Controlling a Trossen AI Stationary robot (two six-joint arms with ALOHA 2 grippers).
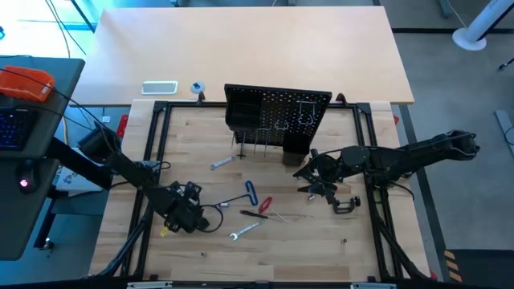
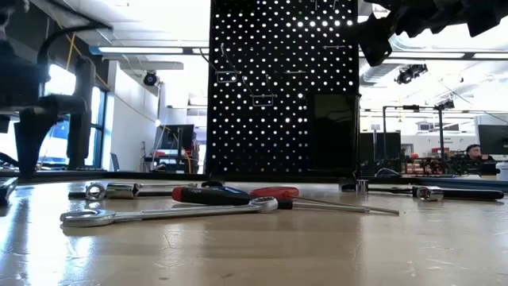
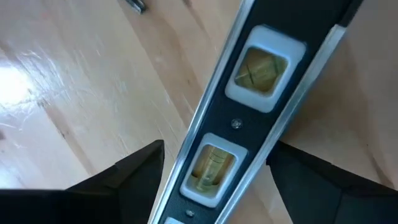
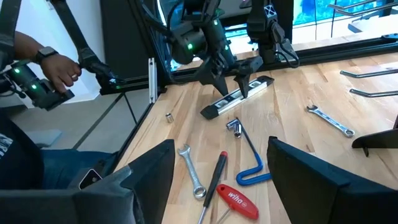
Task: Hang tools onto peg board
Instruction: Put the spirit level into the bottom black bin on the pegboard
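Light wood table (image 1: 241, 40) beyond the work surface; ceiling strip light (image 2: 151, 50) lit, bright windows (image 2: 55, 119) at one side, shelving (image 2: 429, 163) far off; a seated person (image 4: 25, 112) beside the table.

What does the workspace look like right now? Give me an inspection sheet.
Surface: wooden table, bare between the tools.
Job's things: peg board upright at the far edge; wrench, blue hex key, red screwdriver, C-clamp and spirit level all lying on the table.
Clutter: small silver socket loose near the table's edge.
Grippers: left gripper open, astride the spirit level; right gripper open, empty, above the table near the C-clamp.
Cables: black cable looped beside the left gripper.
Surroundings: a person's hand holds a device beside the table.
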